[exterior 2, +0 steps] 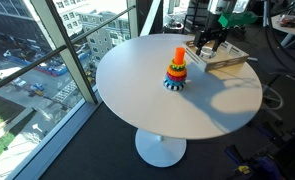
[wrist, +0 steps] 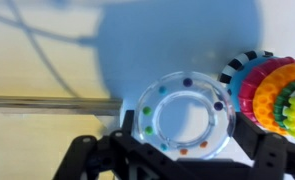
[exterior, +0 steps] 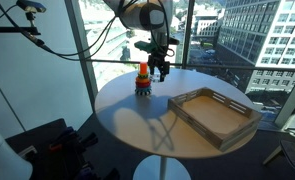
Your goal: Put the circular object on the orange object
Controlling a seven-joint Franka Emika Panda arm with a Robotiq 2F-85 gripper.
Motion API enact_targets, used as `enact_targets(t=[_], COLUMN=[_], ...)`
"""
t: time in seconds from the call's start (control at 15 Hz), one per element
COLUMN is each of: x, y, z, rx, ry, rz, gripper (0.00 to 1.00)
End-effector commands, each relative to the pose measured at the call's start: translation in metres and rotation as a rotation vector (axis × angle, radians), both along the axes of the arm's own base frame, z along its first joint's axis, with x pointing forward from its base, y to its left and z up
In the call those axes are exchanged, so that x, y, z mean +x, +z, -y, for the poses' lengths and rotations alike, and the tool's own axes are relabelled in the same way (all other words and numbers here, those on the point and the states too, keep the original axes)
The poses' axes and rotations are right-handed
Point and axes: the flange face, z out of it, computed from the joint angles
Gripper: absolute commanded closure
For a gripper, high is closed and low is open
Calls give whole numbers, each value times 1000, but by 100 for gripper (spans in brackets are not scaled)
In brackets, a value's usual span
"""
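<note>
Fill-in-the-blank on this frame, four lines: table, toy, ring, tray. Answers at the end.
1. The stacking toy stands on a round ___ table.
2. The toy's topmost piece is ___.
3. In the wrist view, the pale ring lies ___ the fingers of the open gripper.
4. The rectangular tray is made of ___.
Answers: white; orange; between; wood.

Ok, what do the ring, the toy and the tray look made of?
Ring: likely clear glossy plastic, see-through rim with coloured dots. Toy: probably plastic, bright saturated stacked colours; finish unclear. Tray: wood, matte tan slatted sides.
</note>
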Motion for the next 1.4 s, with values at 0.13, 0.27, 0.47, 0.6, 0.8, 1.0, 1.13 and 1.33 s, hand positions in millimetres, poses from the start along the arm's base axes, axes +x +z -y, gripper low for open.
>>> enact_targets(t=[0.13, 0.27, 0.47, 0.6, 0.8, 1.0, 1.13, 1.33], x=[-3, -2, 1, 3, 4, 3, 3, 3], y=[53, 64, 78, 84, 89, 79, 77, 75], z=[-8, -17, -32, -43, -54, -55, -55, -55], rx=[65, 83, 106, 125, 145, 122, 122, 122], ry=[12, 18, 36, 51, 78, 66, 66, 66], rz=[20, 35, 49, 56, 58, 60, 57, 54], gripper=[30, 30, 30, 30, 30, 5, 5, 30])
